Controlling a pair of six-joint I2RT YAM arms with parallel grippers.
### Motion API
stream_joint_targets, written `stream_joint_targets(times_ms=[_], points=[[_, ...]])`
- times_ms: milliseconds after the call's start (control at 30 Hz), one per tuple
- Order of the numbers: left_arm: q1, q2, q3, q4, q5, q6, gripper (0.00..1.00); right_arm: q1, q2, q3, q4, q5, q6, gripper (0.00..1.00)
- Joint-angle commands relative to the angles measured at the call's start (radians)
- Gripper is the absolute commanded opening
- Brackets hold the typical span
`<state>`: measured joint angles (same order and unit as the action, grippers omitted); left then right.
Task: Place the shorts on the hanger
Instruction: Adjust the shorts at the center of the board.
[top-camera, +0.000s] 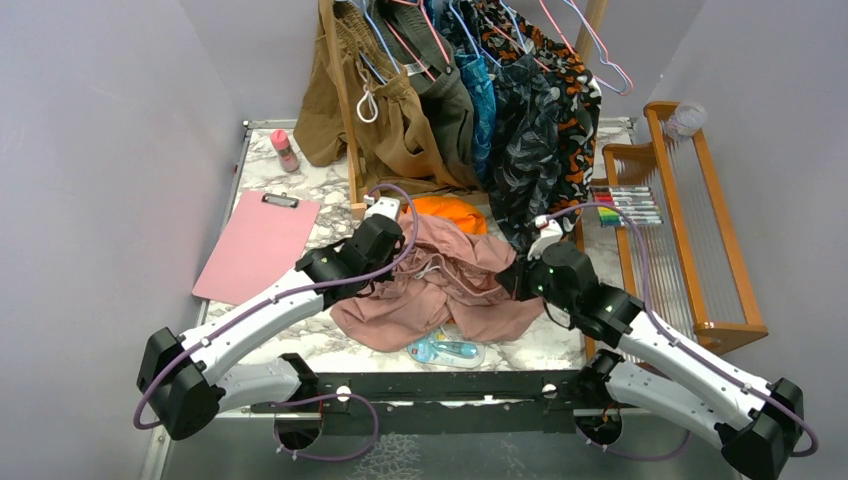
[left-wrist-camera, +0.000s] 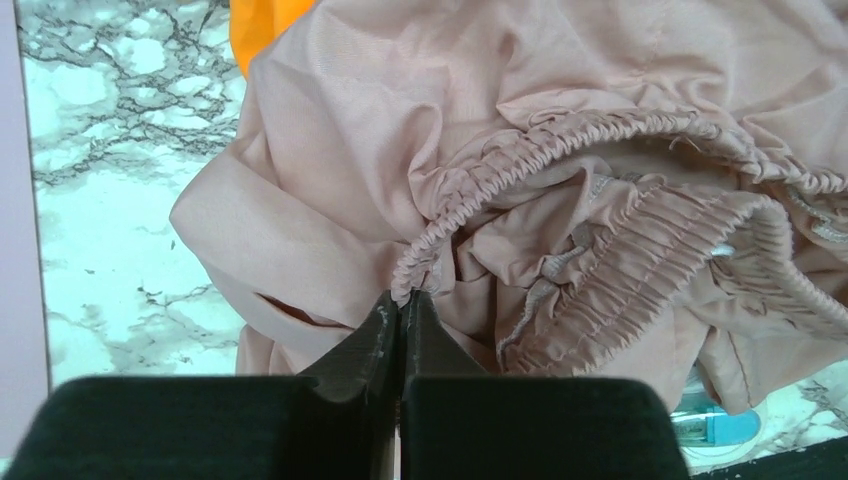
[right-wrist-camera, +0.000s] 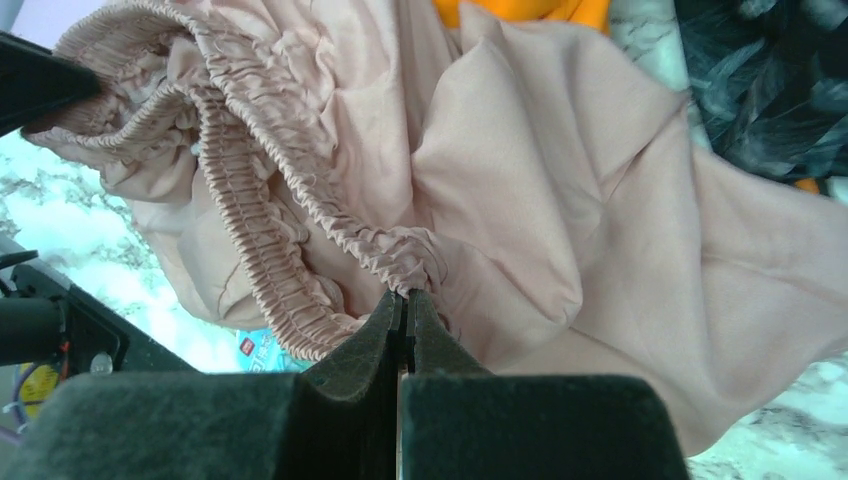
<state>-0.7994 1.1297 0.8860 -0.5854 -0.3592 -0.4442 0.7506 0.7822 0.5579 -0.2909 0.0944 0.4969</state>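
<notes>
- White, grey-veined marble counter (top-camera: 330, 185), the supporting surface.
- Dusty pink fabric shorts (top-camera: 450, 285), crumpled at the counter's centre between both arms.
- Left fingers (left-wrist-camera: 385, 315), closed, pinching the gathered elastic waistband.
- Right fingers (right-wrist-camera: 388, 312), closed, pinching another part of the waistband.

Lilac walls (top-camera: 100, 150) at 9, 12 & 3 o'clock. White marble table (top-camera: 300, 185) centre, light even, shadows soft. Wood rack (top-camera: 343, 110) at 12 w/ clothes (top-camera: 520, 120) hung. Wood frame (top-camera: 725, 270) at 3, on table's edge. Grey metal sheet (top-camera: 450, 455) at 6.
</notes>
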Motion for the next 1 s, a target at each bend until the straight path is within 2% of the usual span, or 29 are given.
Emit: stream_joint_targets(times_ms=[0,167,300,633,967], points=[[0.005,-0.080,0.090,0.040,-0.026,0.085,0.00,-0.002,0.006,0.143,-0.030,0.092,-0.079,0.01],[0.005,-0.179,0.299,0.144,-0.030,0.261,0.00,-0.002,0.056,0.436,-0.055,0.198,-0.223,0.01],[0.005,-0.237,0.318,0.203,-0.018,0.312,0.00,-0.002,0.083,0.507,-0.027,0.251,-0.277,0.01],[0.005,-0.257,-0.059,0.232,0.059,0.101,0.00,-0.002,0.092,0.203,-0.001,0.199,-0.087,0.01],[0.005,-0.229,-0.164,0.236,0.095,0.041,0.01,-0.002,0.082,0.109,-0.041,0.165,-0.044,0.01]])
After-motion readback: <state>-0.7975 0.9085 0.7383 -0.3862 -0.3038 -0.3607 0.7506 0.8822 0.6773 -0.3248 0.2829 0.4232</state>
